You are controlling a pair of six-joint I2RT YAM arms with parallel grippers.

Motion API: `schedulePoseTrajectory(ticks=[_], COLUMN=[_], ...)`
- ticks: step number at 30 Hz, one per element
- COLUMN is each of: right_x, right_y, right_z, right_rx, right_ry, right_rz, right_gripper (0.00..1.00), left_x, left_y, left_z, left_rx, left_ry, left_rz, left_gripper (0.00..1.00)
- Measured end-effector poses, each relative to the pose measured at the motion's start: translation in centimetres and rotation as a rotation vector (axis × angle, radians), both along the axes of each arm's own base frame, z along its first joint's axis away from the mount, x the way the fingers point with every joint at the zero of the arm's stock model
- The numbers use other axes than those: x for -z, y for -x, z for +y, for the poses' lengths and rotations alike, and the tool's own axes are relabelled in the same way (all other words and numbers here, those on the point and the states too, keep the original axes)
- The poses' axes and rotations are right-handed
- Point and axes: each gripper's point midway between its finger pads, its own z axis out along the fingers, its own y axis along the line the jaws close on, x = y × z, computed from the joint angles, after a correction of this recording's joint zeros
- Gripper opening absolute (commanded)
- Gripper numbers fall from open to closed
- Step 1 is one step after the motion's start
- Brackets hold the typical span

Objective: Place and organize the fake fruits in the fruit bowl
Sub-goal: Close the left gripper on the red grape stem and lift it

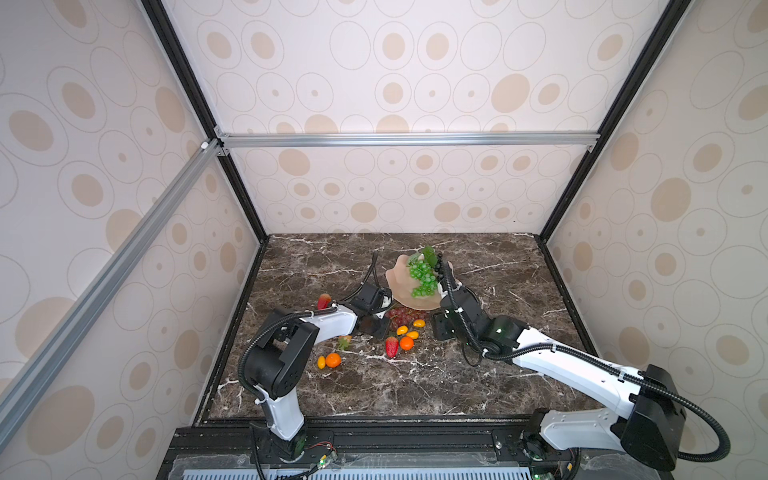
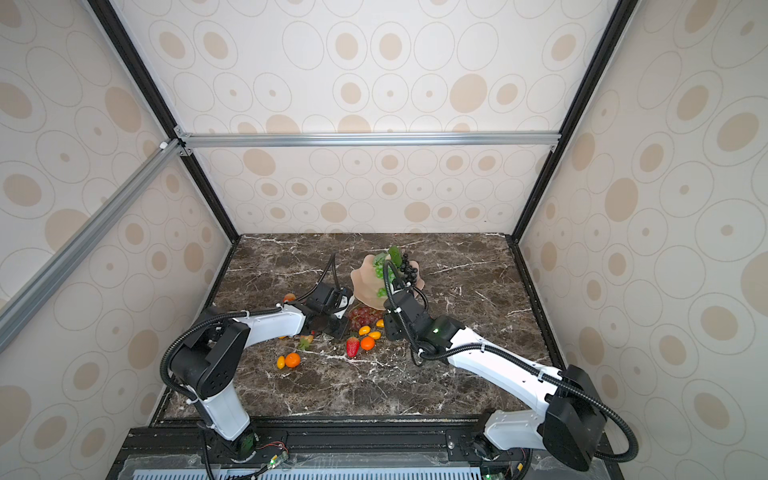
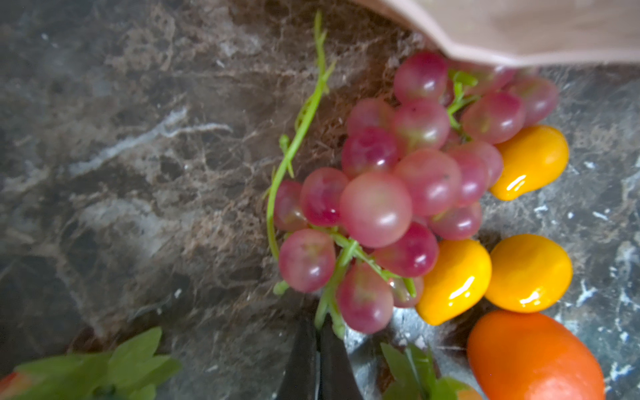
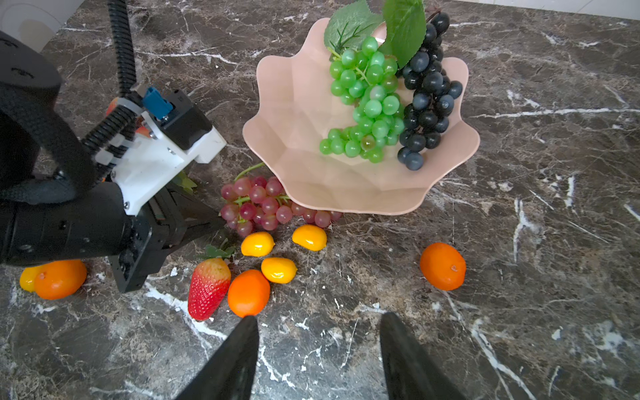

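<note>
Wrist view alone shows left gripper (image 3: 318, 332) pinching red grapes (image 3: 381, 207); right gripper (image 4: 318, 317) apart.

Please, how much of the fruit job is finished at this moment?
Done: the green grape bunch and black grape bunch lie in the fruit bowl. In hand: the left gripper has its fingers shut on the stem of the red grape bunch, which lies on the table at the bowl's rim. The right gripper is open and empty. Remaining: the strawberries, tangerines and yellow ovals on the table.
</note>
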Motion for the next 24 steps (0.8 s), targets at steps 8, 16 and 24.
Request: schedulePoseTrajectory(ticks=[8,16,24], right_x=[0.4,0.5,-1.4], right_y=[-0.2,-0.3,-1.1], right_z=[0.4,0.6,-0.7], right_rx=[-0.004,-0.001,0.082], right_ry=[0.007,0.002,-0.035], right_rz=[0.013,0.021,-0.067], right_gripper=[0.59,0.59,0.61], left_x=[-2.7,-6.6,-10.5], left_y=[0.9,1.1,1.1], left_z=[1.1,1.4,1.9], left_rx=[-0.043,-0.08,-0.11], left_ry=[0.009,0.023,0.039], left_rz=[-0.062,-0.17,-0.281], left_gripper=[0.0,0.0,0.0])
